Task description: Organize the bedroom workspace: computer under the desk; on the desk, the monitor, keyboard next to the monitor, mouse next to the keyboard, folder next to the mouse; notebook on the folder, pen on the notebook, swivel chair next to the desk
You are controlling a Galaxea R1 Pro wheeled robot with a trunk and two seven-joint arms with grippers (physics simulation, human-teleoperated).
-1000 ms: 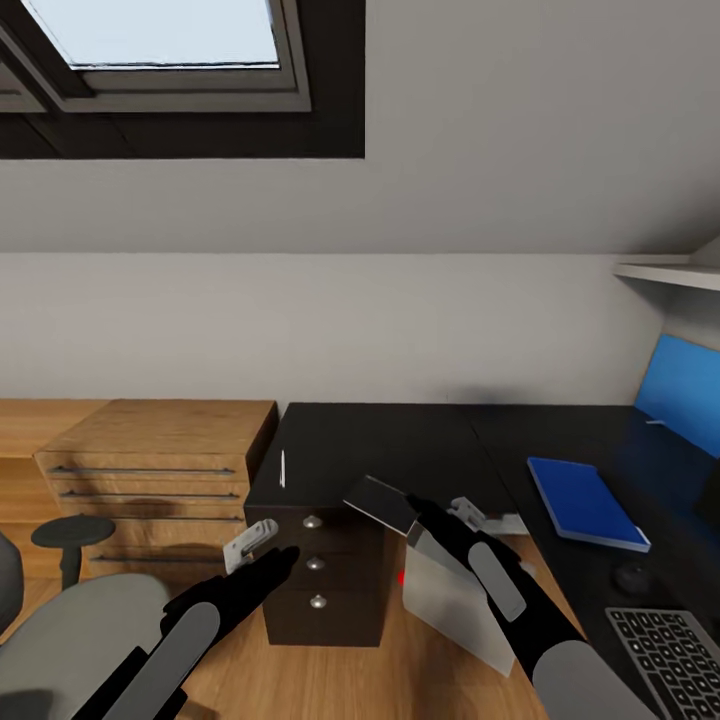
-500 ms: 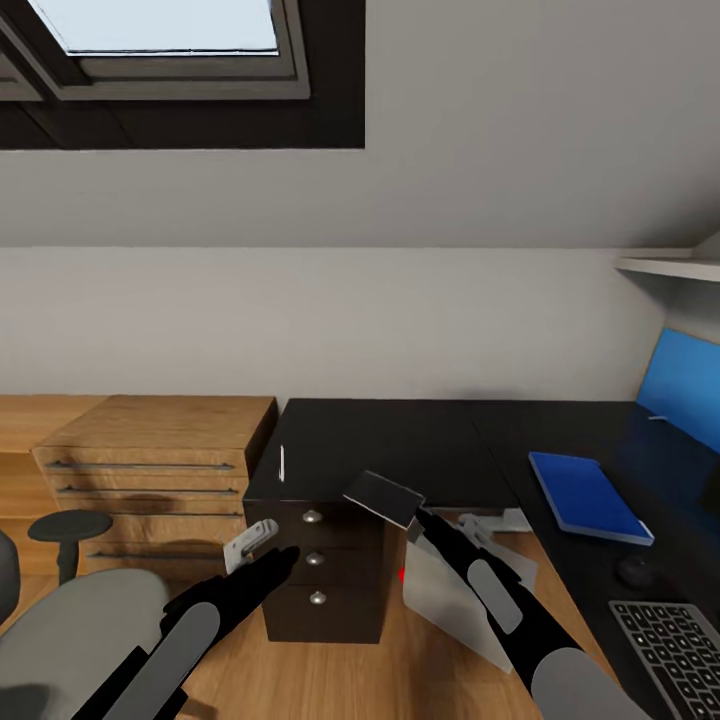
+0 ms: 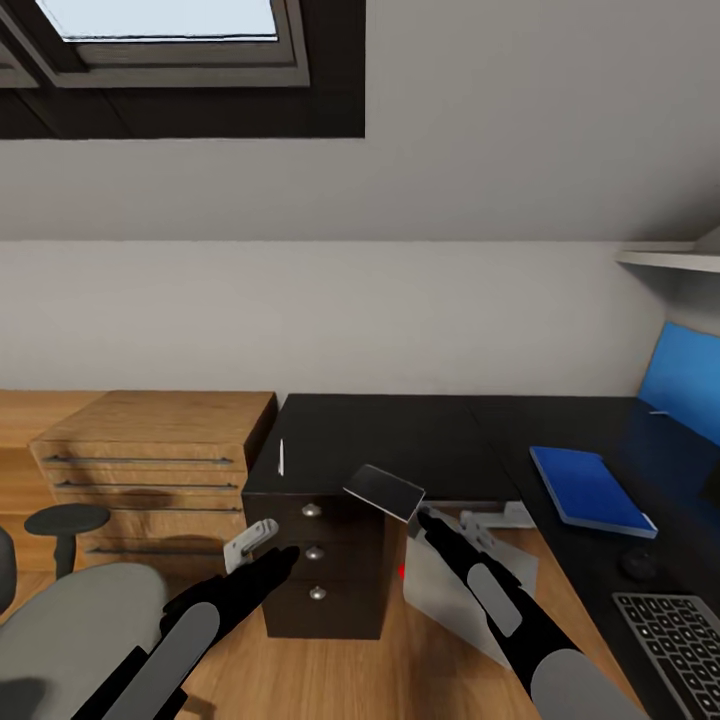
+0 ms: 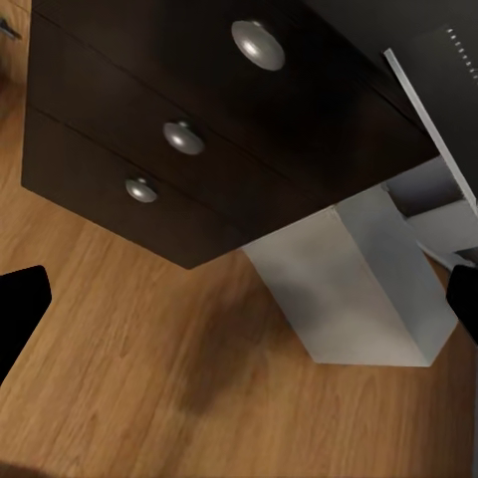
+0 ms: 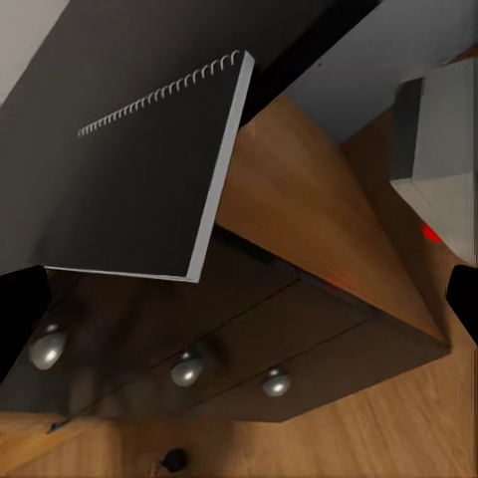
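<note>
The dark grey notebook (image 3: 385,492) (image 5: 139,179) sits at the front edge of the black desk (image 3: 400,440), one corner sticking out over the drawers. My right gripper (image 3: 420,515) (image 5: 241,304) is open, just off that corner. The white pen (image 3: 281,457) lies on the desk's left end. On the right wing are the blue folder (image 3: 590,490), the mouse (image 3: 636,563) and the keyboard (image 3: 672,640). The pale computer (image 3: 460,590) (image 4: 349,289) stands under the desk. My left gripper (image 3: 268,552) (image 4: 239,309) is open before the drawers. The swivel chair (image 3: 75,625) is at lower left. The monitor is out of view.
A light wooden drawer unit (image 3: 160,450) stands left of the desk. A blue wall panel (image 3: 690,385) and a white shelf (image 3: 665,262) are at the right. Black drawers with round knobs (image 3: 315,552) (image 4: 184,137) (image 5: 186,365) face me over wooden floor (image 4: 149,398).
The whole picture has slid upward slightly, so the camera moved. My right forearm is in much the same place, but its tip has drawn back a little. The notebook keeps its place on the desk.
</note>
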